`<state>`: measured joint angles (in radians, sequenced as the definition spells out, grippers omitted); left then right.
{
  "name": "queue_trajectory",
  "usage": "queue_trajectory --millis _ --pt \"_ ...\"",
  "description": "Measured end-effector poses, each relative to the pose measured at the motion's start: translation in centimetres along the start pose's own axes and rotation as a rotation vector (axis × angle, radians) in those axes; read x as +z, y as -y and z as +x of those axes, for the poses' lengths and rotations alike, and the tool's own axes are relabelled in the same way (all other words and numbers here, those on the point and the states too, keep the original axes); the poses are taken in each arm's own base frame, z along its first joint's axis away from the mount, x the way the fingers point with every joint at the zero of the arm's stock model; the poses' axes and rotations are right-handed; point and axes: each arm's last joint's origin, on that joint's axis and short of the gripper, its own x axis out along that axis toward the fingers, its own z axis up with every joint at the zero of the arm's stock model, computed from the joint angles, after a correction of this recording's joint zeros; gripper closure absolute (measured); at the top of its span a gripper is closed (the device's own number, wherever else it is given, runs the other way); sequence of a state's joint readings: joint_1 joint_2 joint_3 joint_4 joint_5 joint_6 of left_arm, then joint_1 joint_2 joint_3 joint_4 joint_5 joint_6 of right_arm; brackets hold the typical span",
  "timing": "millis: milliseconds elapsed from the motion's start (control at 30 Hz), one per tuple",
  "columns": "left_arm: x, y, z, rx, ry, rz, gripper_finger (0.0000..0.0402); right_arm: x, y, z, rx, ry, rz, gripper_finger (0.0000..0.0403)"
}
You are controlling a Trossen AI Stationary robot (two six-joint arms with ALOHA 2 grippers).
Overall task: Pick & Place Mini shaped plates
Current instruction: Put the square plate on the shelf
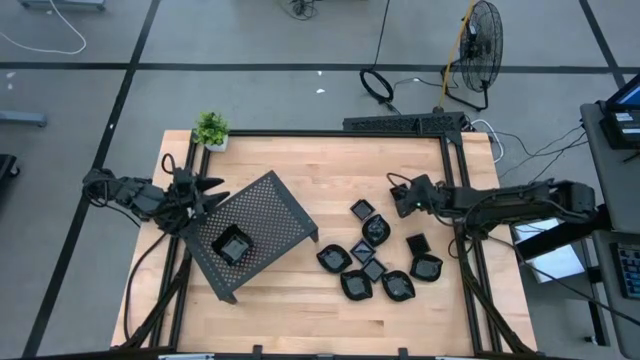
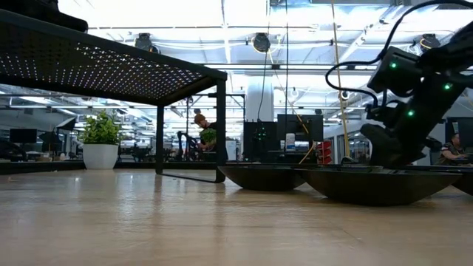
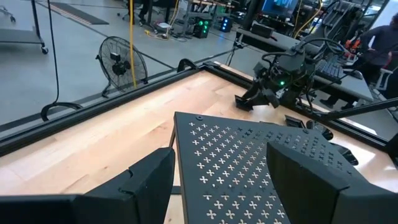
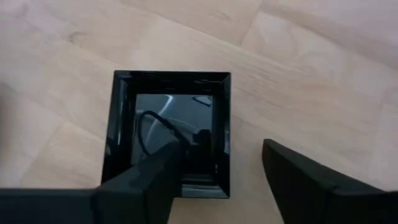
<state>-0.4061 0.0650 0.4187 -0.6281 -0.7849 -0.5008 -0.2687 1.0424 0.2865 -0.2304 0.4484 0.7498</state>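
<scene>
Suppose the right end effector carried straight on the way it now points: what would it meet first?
Probably the square black plate directly beneath the right end effector: one finger over its inside, the other outside its edge. How near, I cannot tell.

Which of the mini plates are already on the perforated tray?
The small pile with a square plate on top, on the perforated tray near the left gripper; all others lie clustered on the bare wood.

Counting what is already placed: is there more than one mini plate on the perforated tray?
Yes, the high view shows a small pile of plates on the perforated tray.
</scene>
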Motion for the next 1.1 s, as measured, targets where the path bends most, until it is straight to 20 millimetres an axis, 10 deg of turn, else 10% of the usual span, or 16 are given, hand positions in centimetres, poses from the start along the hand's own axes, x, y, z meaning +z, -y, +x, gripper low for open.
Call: queue_trajectory --millis 667,1100 --pt "0.0 0.0 0.0 0.0 0.0 -0.001 0.0146 0.2 -0.6 0.5 0.131 0.149 -0.056 0.0391" --pt "0.0 0.0 0.0 0.0 0.0 -0.001 0.0146 2.4 -2.1 -0.4 0.27 0.385 -0.097 0.0402"
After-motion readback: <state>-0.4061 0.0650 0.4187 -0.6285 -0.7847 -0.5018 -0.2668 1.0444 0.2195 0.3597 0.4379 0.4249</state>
